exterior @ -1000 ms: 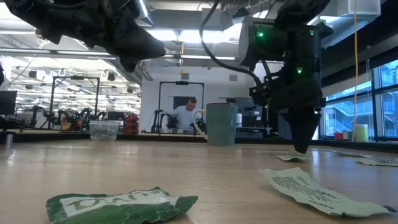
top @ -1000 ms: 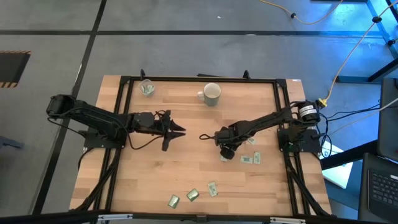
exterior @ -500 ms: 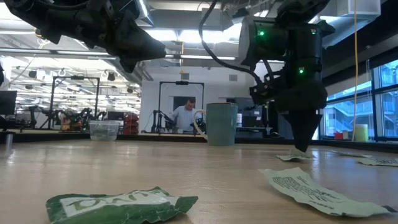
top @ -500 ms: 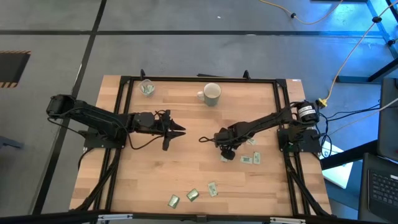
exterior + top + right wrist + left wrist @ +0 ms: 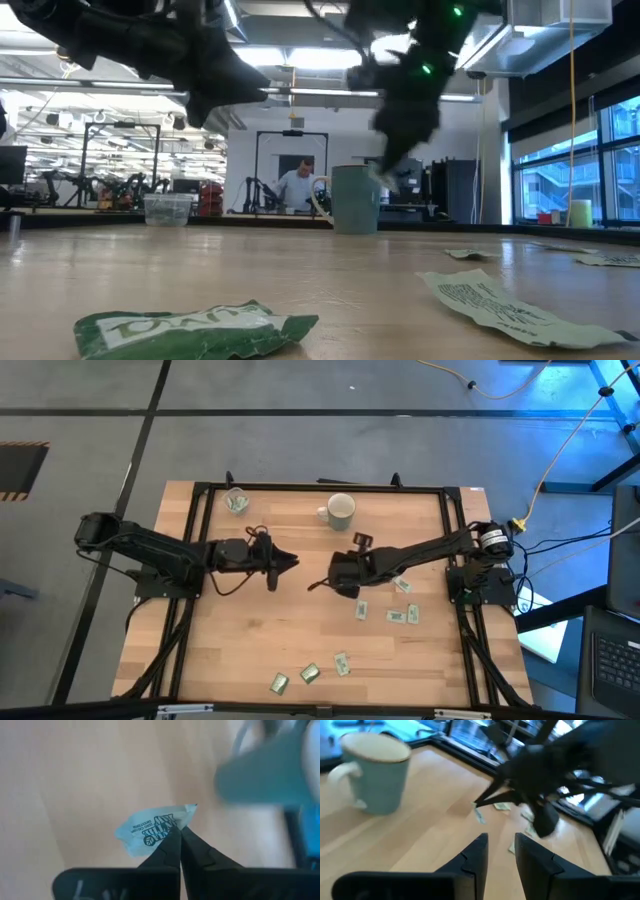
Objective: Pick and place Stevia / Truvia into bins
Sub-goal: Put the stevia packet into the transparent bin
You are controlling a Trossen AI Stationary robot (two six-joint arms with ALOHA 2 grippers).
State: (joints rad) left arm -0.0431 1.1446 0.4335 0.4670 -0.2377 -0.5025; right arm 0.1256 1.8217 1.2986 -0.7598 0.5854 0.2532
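At the bench's [image 5: 250,660] near edge three sachets [image 5: 310,673] lie loose; in the low view one crumpled green sachet [image 5: 195,330] and a flat pale one [image 5: 495,305] lie closest to the camera. Farther in, toward the right side, more sachets [image 5: 402,616] lie flat on the wood, just beside the right arm.

Over the middle of the bench, the right gripper [image 5: 180,831] has its jaws pinched together on one edge of a white sachet [image 5: 150,832], which sticks out beyond the tips, clear of the wood. In the left wrist view the same packet [image 5: 479,815] hangs from the tip of that gripper [image 5: 480,802], off the bench, with the mug [image 5: 377,777] well to one side of it. In the high view this gripper [image 5: 340,573] is short of the mug [image 5: 341,510].

The left gripper [image 5: 500,840] hovers opposite it, jaws parted by a narrow gap and holding nothing; the sachet lies beyond its tips, not between them. From above it [image 5: 290,561] points toward the right arm.

At the far edge stand the mug and, toward the left corner, the clear cup [image 5: 236,500] with sachets inside.
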